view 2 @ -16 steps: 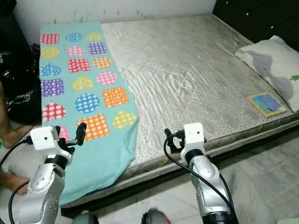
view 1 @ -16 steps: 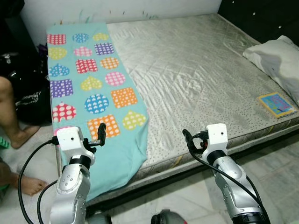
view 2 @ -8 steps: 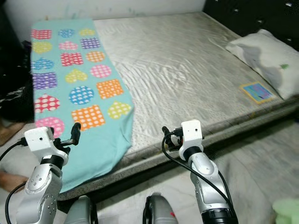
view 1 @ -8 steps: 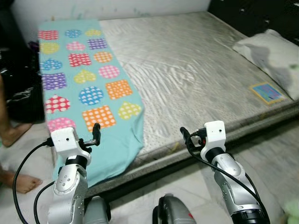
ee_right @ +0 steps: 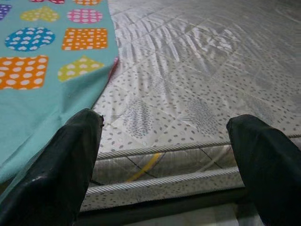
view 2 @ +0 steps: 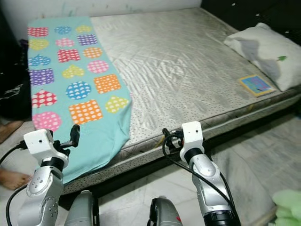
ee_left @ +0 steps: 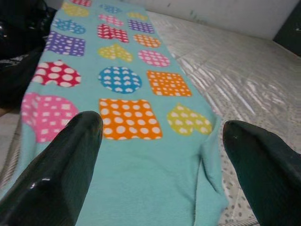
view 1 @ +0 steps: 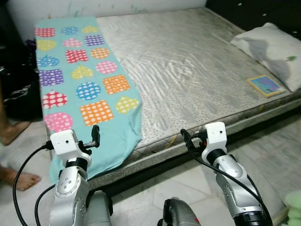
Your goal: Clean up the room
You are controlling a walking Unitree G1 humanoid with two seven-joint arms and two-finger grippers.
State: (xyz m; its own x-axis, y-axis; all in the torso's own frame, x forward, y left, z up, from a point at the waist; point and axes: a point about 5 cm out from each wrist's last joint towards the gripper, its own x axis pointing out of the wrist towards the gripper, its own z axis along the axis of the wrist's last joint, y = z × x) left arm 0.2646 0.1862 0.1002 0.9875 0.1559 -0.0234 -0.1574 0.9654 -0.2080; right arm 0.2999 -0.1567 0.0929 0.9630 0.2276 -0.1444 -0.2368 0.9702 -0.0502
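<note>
A teal blanket [view 1: 80, 80] with coloured dotted shapes lies along the left side of a bare grey mattress [view 1: 188, 70], its end hanging over the front edge. At the right end rest a white pillow [view 1: 273, 47] and a small flat picture book [view 1: 265, 85]. My left gripper [ee_left: 160, 125] is open, raised in front of the blanket's hanging end with nothing between its fingers. Just short of the mattress's front edge, my right gripper [ee_right: 164, 120] is also open and holds nothing.
A person's bare foot [view 1: 16, 179] and a black bag [view 1: 19, 89] are on the floor at the left. Something green and soft [view 1: 294, 207] lies on the tiled floor at the bottom right. A dark headboard [view 1: 254, 12] stands behind the pillow.
The whole picture has shifted, so the camera has moved; the green thing has come into view at the bottom right. Both arms have come down a little but are still raised, fingers still open.
</note>
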